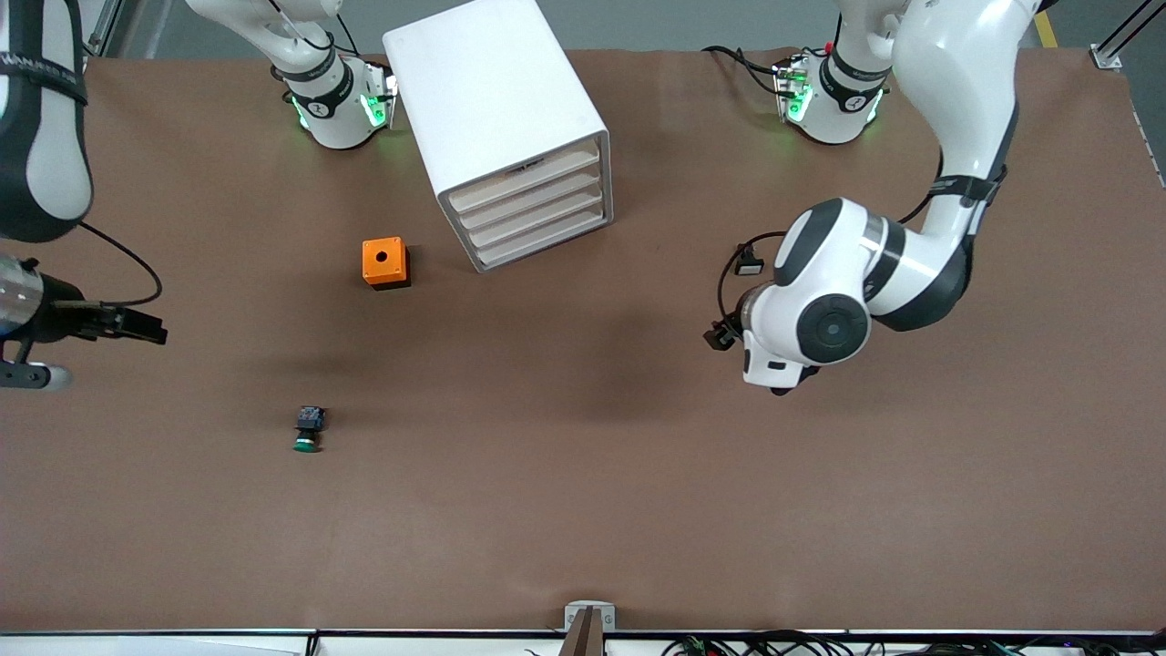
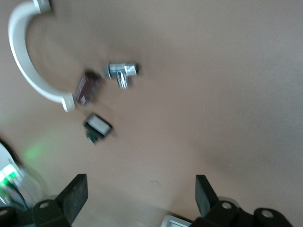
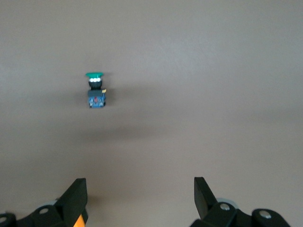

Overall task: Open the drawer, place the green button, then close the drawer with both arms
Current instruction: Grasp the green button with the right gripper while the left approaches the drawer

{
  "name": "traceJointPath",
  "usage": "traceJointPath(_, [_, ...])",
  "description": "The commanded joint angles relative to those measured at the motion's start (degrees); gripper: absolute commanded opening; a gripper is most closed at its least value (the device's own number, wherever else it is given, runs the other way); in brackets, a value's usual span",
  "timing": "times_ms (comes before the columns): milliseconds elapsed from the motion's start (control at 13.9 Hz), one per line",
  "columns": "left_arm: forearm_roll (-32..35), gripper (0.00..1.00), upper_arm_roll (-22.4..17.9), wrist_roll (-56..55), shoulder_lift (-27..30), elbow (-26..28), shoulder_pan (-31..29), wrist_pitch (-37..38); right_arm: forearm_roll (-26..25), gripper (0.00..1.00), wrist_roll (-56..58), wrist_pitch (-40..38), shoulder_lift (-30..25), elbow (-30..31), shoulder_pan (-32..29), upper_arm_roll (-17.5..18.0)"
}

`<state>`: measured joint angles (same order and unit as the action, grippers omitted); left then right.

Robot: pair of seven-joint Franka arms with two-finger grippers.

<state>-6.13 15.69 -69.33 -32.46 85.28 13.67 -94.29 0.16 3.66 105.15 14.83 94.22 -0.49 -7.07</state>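
Your brown counter (image 1: 638, 474) carries a white drawer cabinet (image 1: 506, 128), all drawers shut. Your left hand (image 2: 141, 196) hangs wide open and empty over the counter toward the left arm's end; your right hand (image 3: 140, 196) likewise over the right arm's end. The orange cube (image 1: 385, 262) sits near the cabinet. The button (image 1: 309, 430) lies nearer the front camera than the cube.

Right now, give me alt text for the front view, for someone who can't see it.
A white drawer cabinet with all drawers shut stands on a brown table between two white robot arms. An orange cube sits nearer the camera beside it, and the green-capped button lies nearer still, toward the right arm's end. No gripper touches anything.
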Motion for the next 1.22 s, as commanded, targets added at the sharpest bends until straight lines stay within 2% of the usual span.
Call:
traceJointPath(0, [-3.53, 1.00, -0.14, -6.85, -3.39, -1.79, 1.96, -0.27, 1.86, 1.00, -3.38, 8.02, 1.68, 5.34, 0.66, 0.56])
traceJointPath(143, [-3.54, 1.00, -0.22, -11.86, -5.33, -1.79, 4.69, -2.99, 1.95, 1.00, -8.47, 12.34, 3.70, 6.32, 3.72, 0.48])
traceJointPath(502, [-7.75, 1.00, -0.22, -26.98, -9.72, -1.79, 7.94, -10.03, 2.04, 1.00, -12.27, 22.88, 10.91, 6.50, 6.55, 0.56])
traceJointPath(789, [-8.98, 1.00, -0.14, -39.80, -11.75, -1.70, 9.44, -10.48, 2.04, 1.00, -15.52, 32.20, 15.66, 8.86, 8.74, 0.56])
traceJointPath(933, [-12.57, 1.00, -0.22, -43.86, -12.80, -1.44, 10.93, -10.39, 2.04, 1.00, -17.55, 37.91, 18.38, 10.45, 9.01, 0.56])
traceJointPath(1148, [-18.19, 1.00, -0.14, -45.46, -14.38, -1.44, 10.94, -10.30, 2.13, 1.00, -17.90, 41.53, 21.46, 10.63, 9.10, 0.65])
